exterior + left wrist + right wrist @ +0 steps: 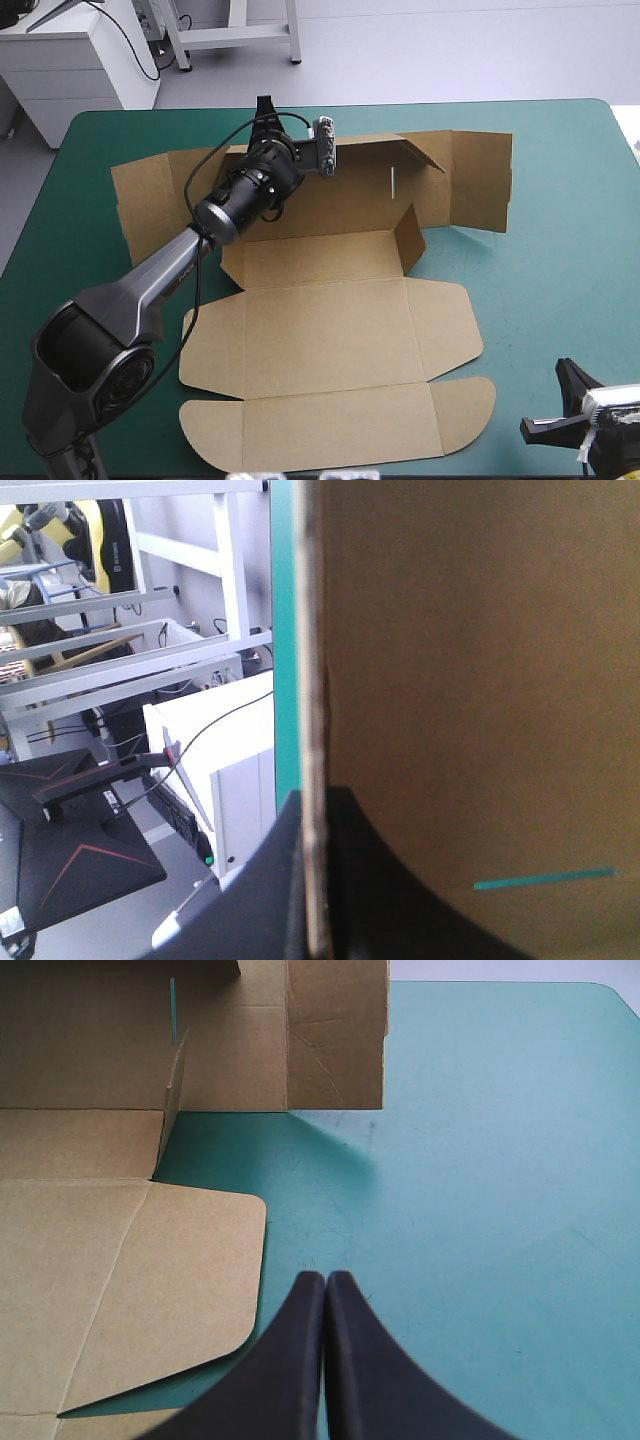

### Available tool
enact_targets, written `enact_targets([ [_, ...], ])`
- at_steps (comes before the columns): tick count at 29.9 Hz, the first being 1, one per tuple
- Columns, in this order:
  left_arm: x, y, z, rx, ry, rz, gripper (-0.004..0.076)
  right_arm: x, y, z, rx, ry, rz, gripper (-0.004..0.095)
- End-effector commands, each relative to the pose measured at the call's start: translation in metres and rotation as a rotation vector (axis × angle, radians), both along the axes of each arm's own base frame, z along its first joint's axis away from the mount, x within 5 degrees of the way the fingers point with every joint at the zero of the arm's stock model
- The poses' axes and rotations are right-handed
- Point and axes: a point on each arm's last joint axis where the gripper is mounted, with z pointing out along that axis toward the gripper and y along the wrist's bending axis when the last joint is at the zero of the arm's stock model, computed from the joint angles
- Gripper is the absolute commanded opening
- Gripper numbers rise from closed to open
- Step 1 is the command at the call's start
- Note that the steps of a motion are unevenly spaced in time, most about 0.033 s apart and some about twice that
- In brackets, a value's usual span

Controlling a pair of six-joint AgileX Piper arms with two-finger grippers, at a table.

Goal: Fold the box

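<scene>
The brown box point(330, 330) lies as a cut sheet in the middle of the table. Its near lid panel and rounded flaps are flat, its far wall point(350, 150) is raised, and a short side flap point(410, 235) stands up at the right. My left gripper point(265, 112) reaches over the far wall's top edge. In the left wrist view that board edge point(316, 680) runs between the black fingers point(265, 880), shut on the box. My right gripper point(325, 1280) is shut and holds nothing. It hovers over bare cover at the near right point(566, 372), apart from the rounded flap point(200, 1260).
The teal-green cover point(560, 250) stretches wide to the right of the box. The table's far edge point(330, 105) lies just behind the left gripper. The far right end panel of the far wall point(335, 1030) stands tilted ahead of the right gripper.
</scene>
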Motion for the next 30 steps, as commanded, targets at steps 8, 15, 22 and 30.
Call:
enact_targets([
  [8,-0.056,-0.008,0.014,0.02,-0.249,-0.048,-0.0009,-0.005,-0.001,0.014,-0.003,-0.123,-0.001,-0.002],
  [15,-0.097,-0.007,0.001,0.036,-0.353,-0.071,-0.0009,-0.005,-0.001,0.014,-0.003,-0.123,-0.001,-0.002],
  [22,-0.118,-0.005,-0.015,0.038,-0.392,-0.063,-0.0009,-0.005,-0.001,0.014,-0.003,-0.123,-0.001,-0.0019],
  [30,-0.119,-0.001,-0.027,0.076,-0.372,-0.066,-0.0008,0.009,0.001,0.025,0.035,-0.006,-0.009,-0.002],
])
